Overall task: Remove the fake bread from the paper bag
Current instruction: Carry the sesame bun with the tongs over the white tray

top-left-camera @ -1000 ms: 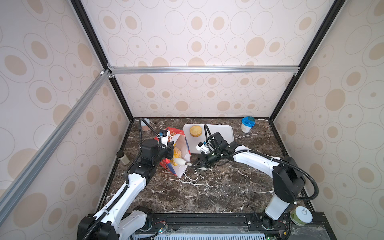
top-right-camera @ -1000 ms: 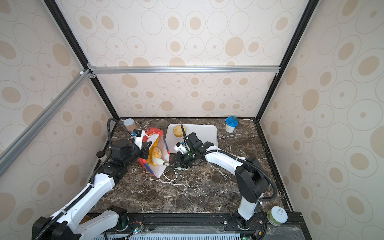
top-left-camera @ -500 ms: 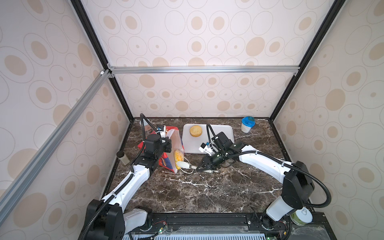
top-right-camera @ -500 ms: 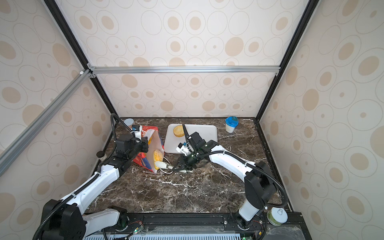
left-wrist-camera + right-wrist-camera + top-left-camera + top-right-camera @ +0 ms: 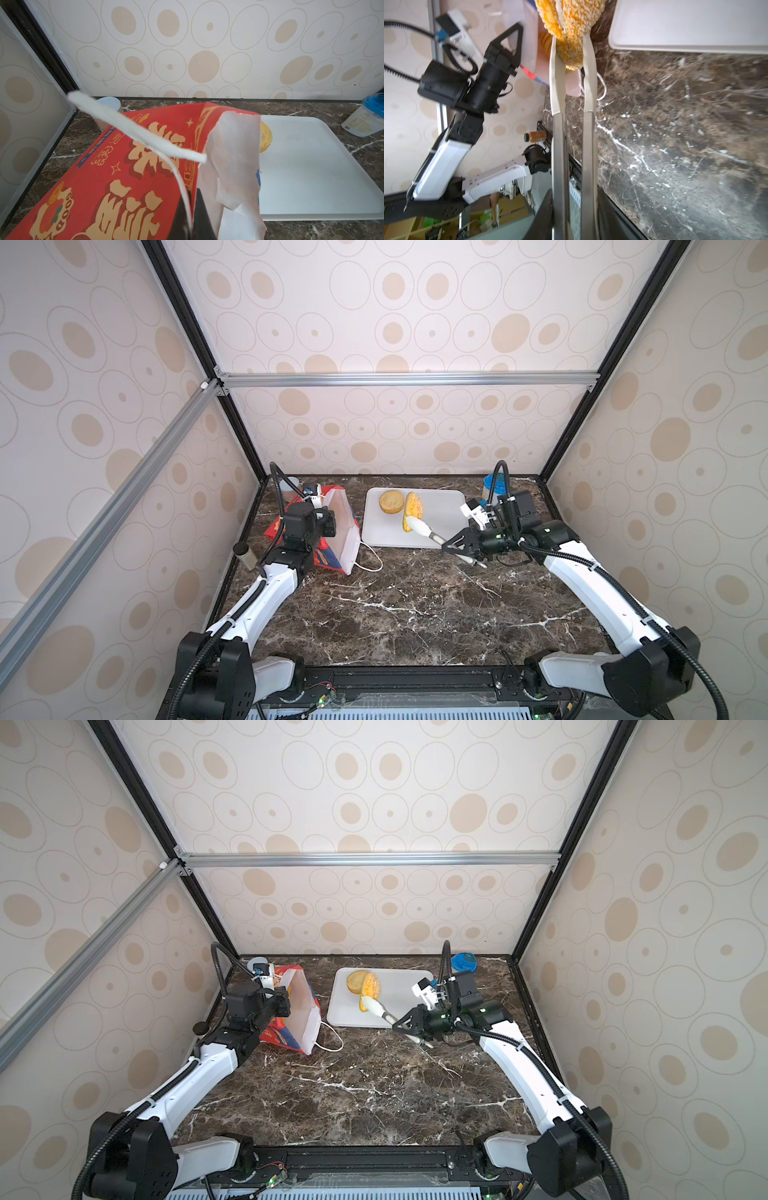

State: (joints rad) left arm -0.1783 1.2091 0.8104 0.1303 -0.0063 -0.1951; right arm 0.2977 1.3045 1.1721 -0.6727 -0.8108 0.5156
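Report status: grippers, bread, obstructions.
Left gripper shut on paper bag. Right gripper shut on tongs, clamping orange-yellow oval bread at white tray. Round bun close beside.

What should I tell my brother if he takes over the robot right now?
Left claw: shut on the rim of the paper bag.
Right claw: shut on the tongs, which pinch the orange-yellow bread over the white tray.
Done: the round bun lies on the tray.
To do: set this bread down, then check the bag; its inside is hidden.
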